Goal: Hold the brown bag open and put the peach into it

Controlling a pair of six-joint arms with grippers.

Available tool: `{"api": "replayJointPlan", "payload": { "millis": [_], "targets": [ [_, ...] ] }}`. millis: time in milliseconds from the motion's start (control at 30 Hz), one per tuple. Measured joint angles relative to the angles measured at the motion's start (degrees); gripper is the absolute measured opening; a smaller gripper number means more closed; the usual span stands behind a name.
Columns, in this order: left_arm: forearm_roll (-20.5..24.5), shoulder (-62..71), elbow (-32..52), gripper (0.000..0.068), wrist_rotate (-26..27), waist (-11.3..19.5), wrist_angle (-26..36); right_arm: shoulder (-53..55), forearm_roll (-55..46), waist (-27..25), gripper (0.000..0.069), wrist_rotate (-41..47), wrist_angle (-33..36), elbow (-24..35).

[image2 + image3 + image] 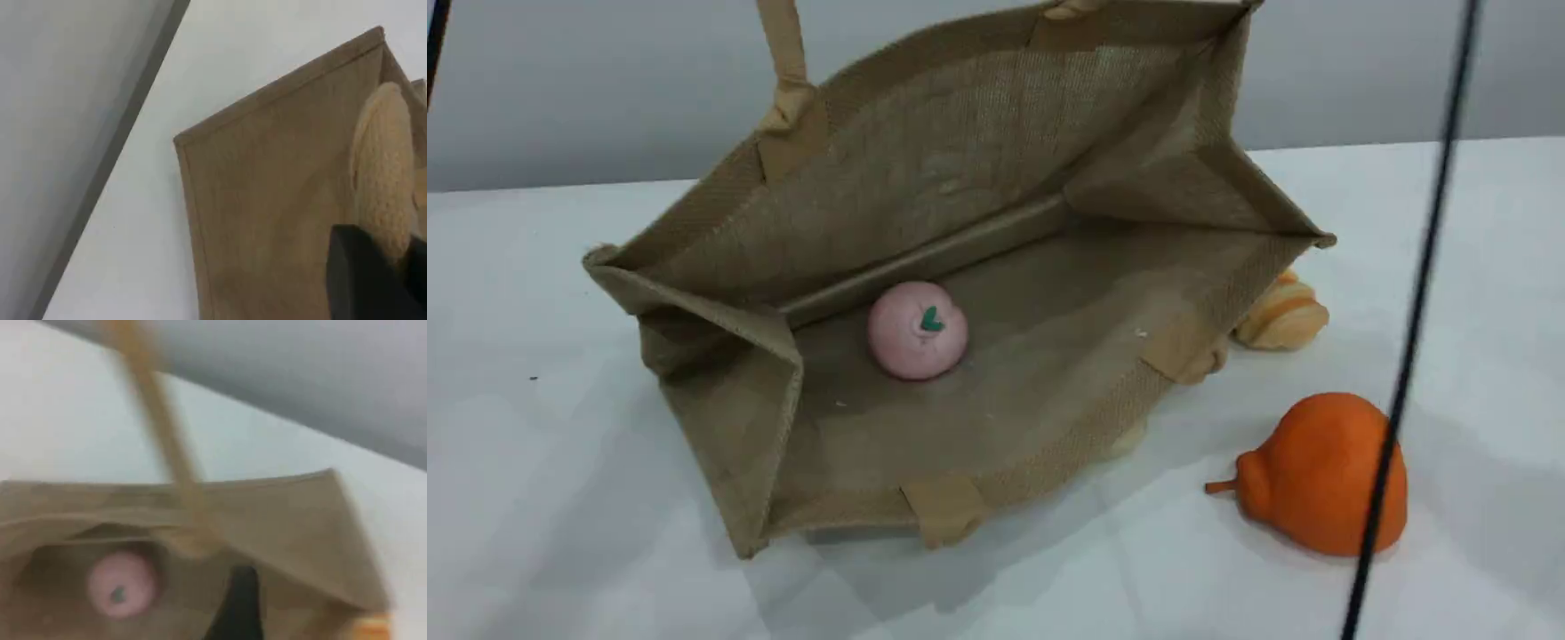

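The brown bag (pixel 854 427) is laid on its side on the white table (pixel 543 498), with its mouth turned toward the scene camera. The upper wall is lifted by one beige handle (pixel 787 62), which runs up out of the scene view. In the left wrist view, the left gripper (pixel 373 273) is seen clamped on a rolled handle (pixel 383 167). The peach (pixel 917 330) is seen resting on the lower inner wall of the bag, near the bottom fold. In the blurred right wrist view, one dark fingertip of the right gripper (pixel 237 607) is seen at the bag's mouth, beside the peach (pixel 121 583) and not holding it; its jaw width cannot be told. A striped cream object (pixel 1282 313) is partly hidden behind the bag's right edge. An orange pear-shaped fruit (pixel 1320 473) is lying farther right, clear of the bag.
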Motion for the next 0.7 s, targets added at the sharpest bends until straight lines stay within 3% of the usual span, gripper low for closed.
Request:
{"api": "replayJointPlan", "payload": {
  "millis": [200, 333, 400, 567, 700],
  "targets": [
    [-0.1, 0.0, 0.0, 0.0083, 0.8, 0.0, 0.0, 0.0, 0.0, -8.4, 0.0594, 0.0, 0.9, 0.0],
    [0.0, 0.0, 0.0, 0.0113, 0.8, 0.0, 0.0, 0.0, 0.0, -11.2, 0.0594, -0.1, 1.2, 0.0],
    [-0.1, 0.0, 0.0, 0.0161, 0.5, 0.0, 0.0, 0.0, 0.0, -11.2, 0.0594, -0.1, 1.2, 0.0],
    [-1.7, 0.0, 0.0, 0.0363, 0.0, 0.0, -0.1, 0.0, 0.0, -11.2, 0.0594, -0.1, 1.8, 0.0],
    [-0.1, -0.1, 0.0, 0.0464, -2.0, 0.0, -0.1, -0.3, -0.6, -11.2, 0.0594, -0.1, 2.2, 0.0]
  ]
}}
